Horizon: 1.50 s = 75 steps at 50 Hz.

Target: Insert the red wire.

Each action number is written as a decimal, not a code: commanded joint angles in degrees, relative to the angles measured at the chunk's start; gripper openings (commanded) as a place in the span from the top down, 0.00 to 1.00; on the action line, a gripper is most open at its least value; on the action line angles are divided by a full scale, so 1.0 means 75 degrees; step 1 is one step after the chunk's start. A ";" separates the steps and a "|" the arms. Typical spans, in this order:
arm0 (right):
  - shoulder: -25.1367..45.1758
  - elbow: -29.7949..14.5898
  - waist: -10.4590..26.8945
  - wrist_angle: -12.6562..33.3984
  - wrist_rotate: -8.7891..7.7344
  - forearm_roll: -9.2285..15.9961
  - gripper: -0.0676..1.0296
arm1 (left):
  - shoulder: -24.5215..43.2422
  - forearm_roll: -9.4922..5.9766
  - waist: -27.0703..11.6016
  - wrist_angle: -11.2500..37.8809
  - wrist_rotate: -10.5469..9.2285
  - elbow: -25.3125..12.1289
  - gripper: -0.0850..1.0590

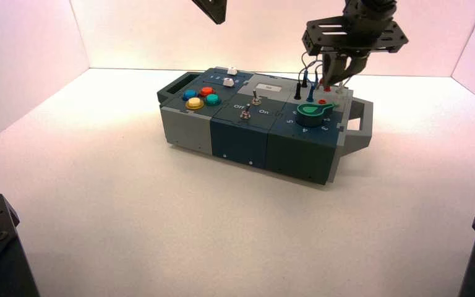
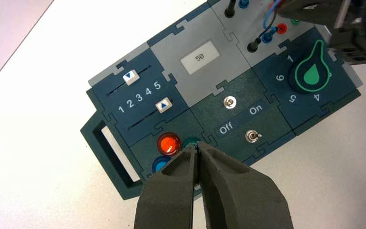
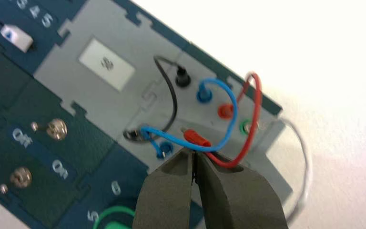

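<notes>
The red wire (image 3: 255, 109) loops above the grey wire panel at the box's right end. One of its red plugs (image 3: 225, 111) stands in a socket. The other red plug (image 3: 196, 138) sticks out from the tips of my right gripper (image 3: 194, 151), its metal pin pointing away and free of any socket. That gripper is shut, pinching the wire at the plug's back end under a blue wire (image 3: 221, 136). From above, the right gripper (image 1: 336, 79) hangs over the box's far right corner. My left gripper (image 2: 198, 149) is shut and empty, high above the coloured buttons.
The box (image 1: 241, 133) stands slightly turned, with handles at both ends. A black wire (image 3: 171, 100) and a white wire (image 3: 305, 157) crowd the same panel. A green knob (image 1: 314, 111) sits just in front, toggle switches (image 1: 245, 111) in the middle, sliders (image 2: 131, 76) at the left.
</notes>
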 commanded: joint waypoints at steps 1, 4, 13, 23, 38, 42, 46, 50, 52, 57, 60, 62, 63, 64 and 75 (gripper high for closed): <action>-0.0305 0.0035 0.0012 0.0012 0.0012 -0.0035 0.96 | -0.0082 -0.0023 -0.0035 -0.0082 0.0000 -0.0234 0.95; -0.0352 0.0082 0.0012 0.0023 0.0012 -0.0047 0.96 | -0.0070 -0.0023 -0.0035 -0.0082 0.0000 -0.0223 0.95; -0.0539 0.0164 0.0012 0.0070 0.0012 -0.0047 0.96 | -0.0059 -0.0035 -0.0035 -0.0105 0.0000 -0.0223 0.95; -0.0855 0.0117 0.0012 0.0293 0.0012 -0.0105 0.96 | -0.0059 -0.0035 -0.0035 -0.0105 0.0012 -0.0223 0.95; -0.1090 0.0070 0.0023 0.0621 0.0023 -0.0188 0.95 | -0.0059 -0.0047 -0.0035 -0.0164 0.0000 -0.0223 0.95; -0.1113 0.0070 0.0070 0.0715 0.0012 -0.0164 0.94 | -0.0047 -0.0047 -0.0047 -0.0176 0.0000 -0.0223 0.95; -0.1160 0.0082 0.0094 0.0773 0.0012 -0.0129 0.92 | -0.0047 -0.0047 -0.0047 -0.0176 0.0000 -0.0223 0.95; -0.1184 0.0070 0.0094 0.0785 0.0023 -0.0059 0.85 | -0.0047 -0.0047 -0.0047 -0.0187 0.0000 -0.0223 0.95; -0.1195 0.0070 0.0094 0.0785 0.0023 -0.0047 0.85 | -0.0035 -0.0047 -0.0047 -0.0187 0.0000 -0.0223 0.95; -0.1184 0.0070 0.0094 0.0738 0.0012 -0.0035 0.85 | -0.0035 -0.0047 -0.0047 -0.0199 0.0000 -0.0223 0.95; -0.1172 0.0059 0.0094 0.0727 0.0023 -0.0023 0.85 | -0.0023 -0.0047 -0.0047 -0.0211 0.0000 -0.0211 0.95; -0.1148 0.0059 0.0094 0.0738 0.0023 -0.0023 0.84 | -0.0035 -0.0047 -0.0059 -0.0211 0.0000 -0.0211 0.95; -0.1137 0.0059 0.0094 0.0727 0.0023 -0.0023 0.84 | -0.0023 -0.0035 -0.0047 -0.0211 0.0000 -0.0199 0.95; -0.1148 0.0059 0.0094 0.0738 0.0023 -0.0012 0.84 | -0.0035 -0.0047 -0.0047 -0.0211 0.0000 -0.0199 0.95; -0.1242 0.0223 0.0094 0.0797 0.0023 0.0187 0.80 | -0.0023 -0.0047 -0.0059 -0.0211 0.0035 -0.0188 0.95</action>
